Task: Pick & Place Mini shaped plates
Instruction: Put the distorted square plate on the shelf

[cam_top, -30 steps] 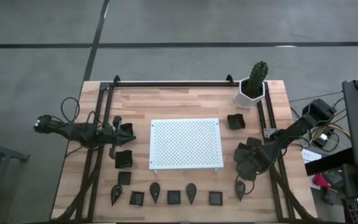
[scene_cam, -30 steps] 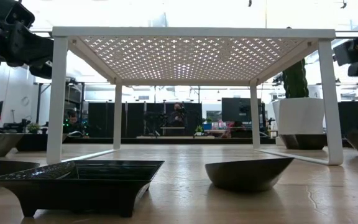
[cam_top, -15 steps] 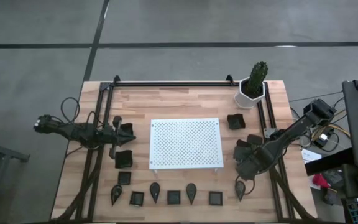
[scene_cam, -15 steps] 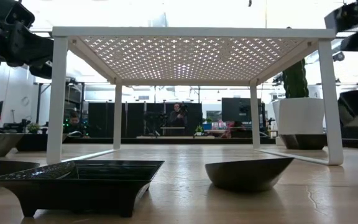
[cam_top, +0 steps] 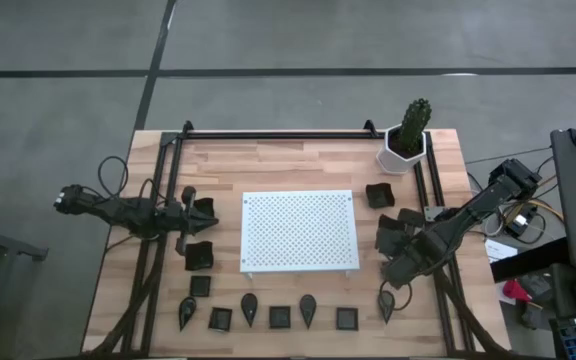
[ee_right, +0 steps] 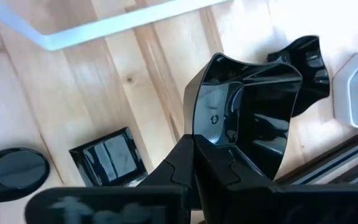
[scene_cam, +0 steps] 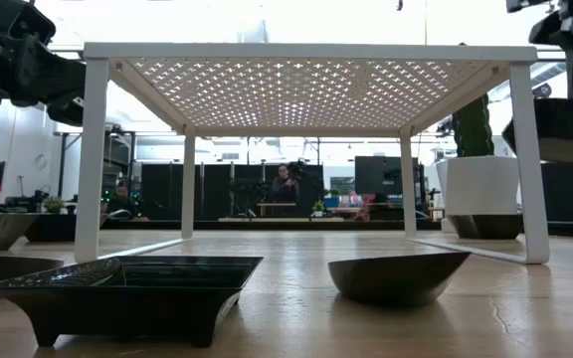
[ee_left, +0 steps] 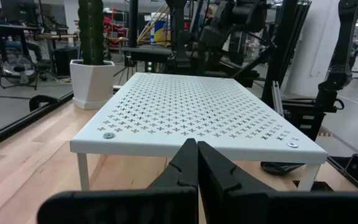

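The right pincer point(cam_top: 396, 268) grips one square plate point(ee_right: 247, 118) by its rim. The left pincer point(ee_left: 196, 163) is clenched empty. Near the right pincer lie two square plates point(ee_right: 109, 157) and one teardrop plate point(ee_right: 14, 174).

Both arms are dark, nearly black, built of slim jointed links. The left arm point(cam_top: 118, 208) carries a looped black cable near its outer end and ends in a blocky head. The right arm point(cam_top: 478, 208) looks much the same, with a boxy joint at its base and what may be cabling beside it. Each gripper has two matte black, wedge-shaped fingers point(ee_left: 219, 174) with angular stepped edges.
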Robot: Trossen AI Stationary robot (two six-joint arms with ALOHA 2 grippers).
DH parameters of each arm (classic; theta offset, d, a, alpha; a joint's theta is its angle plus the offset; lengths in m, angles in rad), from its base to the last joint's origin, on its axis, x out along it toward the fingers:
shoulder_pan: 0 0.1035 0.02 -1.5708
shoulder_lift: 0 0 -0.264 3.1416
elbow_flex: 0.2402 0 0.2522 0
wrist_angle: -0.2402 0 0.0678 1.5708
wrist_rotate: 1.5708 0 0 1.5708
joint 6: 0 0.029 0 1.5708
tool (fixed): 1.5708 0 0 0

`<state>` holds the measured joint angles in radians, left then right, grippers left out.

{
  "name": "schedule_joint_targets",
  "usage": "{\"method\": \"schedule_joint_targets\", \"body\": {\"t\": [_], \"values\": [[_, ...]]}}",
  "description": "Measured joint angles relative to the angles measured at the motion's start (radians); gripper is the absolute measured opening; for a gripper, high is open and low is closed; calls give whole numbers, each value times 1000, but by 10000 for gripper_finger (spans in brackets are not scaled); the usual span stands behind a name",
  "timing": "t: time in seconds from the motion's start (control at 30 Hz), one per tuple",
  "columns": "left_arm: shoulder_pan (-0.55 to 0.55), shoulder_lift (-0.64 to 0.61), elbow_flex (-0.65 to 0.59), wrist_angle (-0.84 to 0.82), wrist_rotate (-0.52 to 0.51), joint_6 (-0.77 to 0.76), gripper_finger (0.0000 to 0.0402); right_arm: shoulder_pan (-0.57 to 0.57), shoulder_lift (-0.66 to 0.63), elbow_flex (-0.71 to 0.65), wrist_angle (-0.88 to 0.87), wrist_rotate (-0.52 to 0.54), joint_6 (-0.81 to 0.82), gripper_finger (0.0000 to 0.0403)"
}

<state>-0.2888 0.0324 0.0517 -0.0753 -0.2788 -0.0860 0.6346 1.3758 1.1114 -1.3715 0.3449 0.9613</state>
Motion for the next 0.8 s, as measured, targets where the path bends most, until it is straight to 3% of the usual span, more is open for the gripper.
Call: {"method": "schedule_joint_targets", "body": {"t": [0.8], "values": [[0,0,0,0,0,0,0,-57,2,133,-107,111,-133,8]]}}
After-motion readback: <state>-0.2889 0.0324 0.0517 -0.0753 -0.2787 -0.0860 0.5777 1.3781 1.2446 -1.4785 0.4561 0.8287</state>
